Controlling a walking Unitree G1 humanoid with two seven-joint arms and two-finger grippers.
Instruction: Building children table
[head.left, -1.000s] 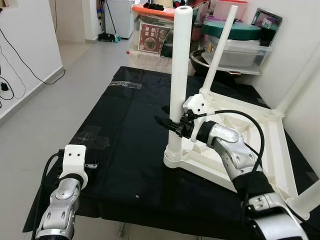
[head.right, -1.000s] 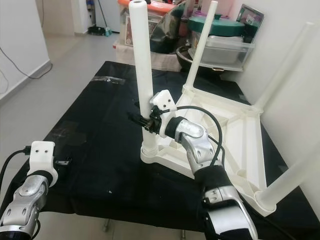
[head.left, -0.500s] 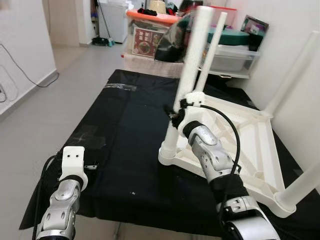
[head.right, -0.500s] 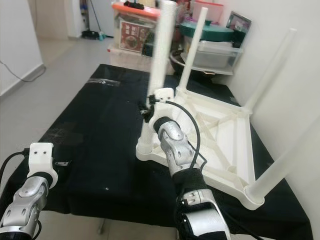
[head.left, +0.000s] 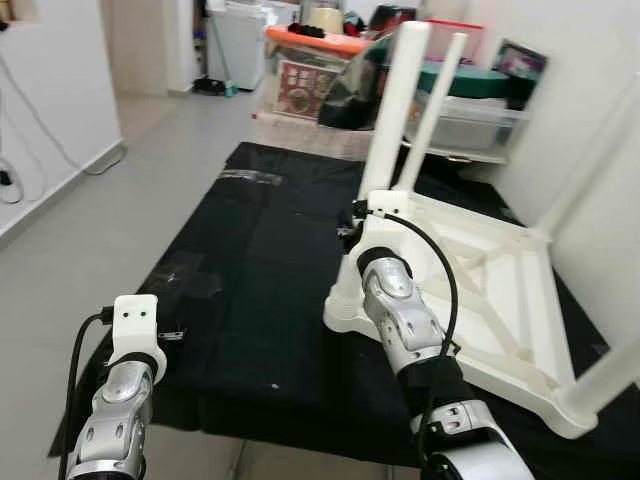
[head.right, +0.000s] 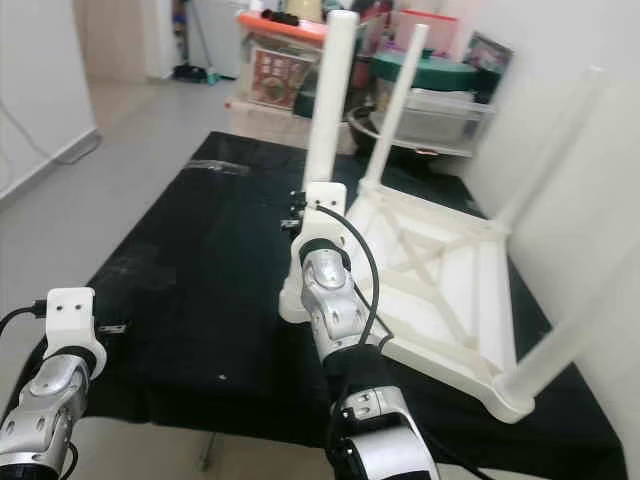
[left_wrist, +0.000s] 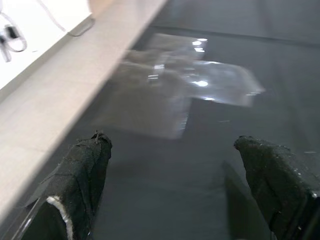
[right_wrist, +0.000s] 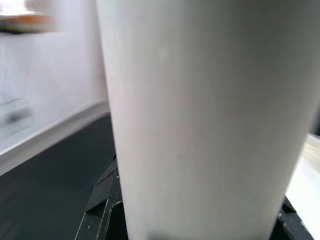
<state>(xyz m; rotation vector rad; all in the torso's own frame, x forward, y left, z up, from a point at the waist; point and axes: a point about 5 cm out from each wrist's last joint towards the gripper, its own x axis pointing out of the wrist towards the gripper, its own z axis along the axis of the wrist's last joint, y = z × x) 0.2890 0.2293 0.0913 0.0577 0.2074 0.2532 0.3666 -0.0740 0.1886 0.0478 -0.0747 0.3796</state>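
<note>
Fingers of your right gripper (head.left: 352, 232) clamp the white table leg (head.left: 392, 110) standing in the upturned tabletop (head.left: 500, 290); your left gripper (left_wrist: 175, 175) hangs open, empty.

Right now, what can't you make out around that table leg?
- Leg socket joint: the right arm hides part of it in the eye views.
- Right pincer fingertips: the white leg covers them in its wrist view.
- Far-right legs: blurred, washed out against the wall.
</note>
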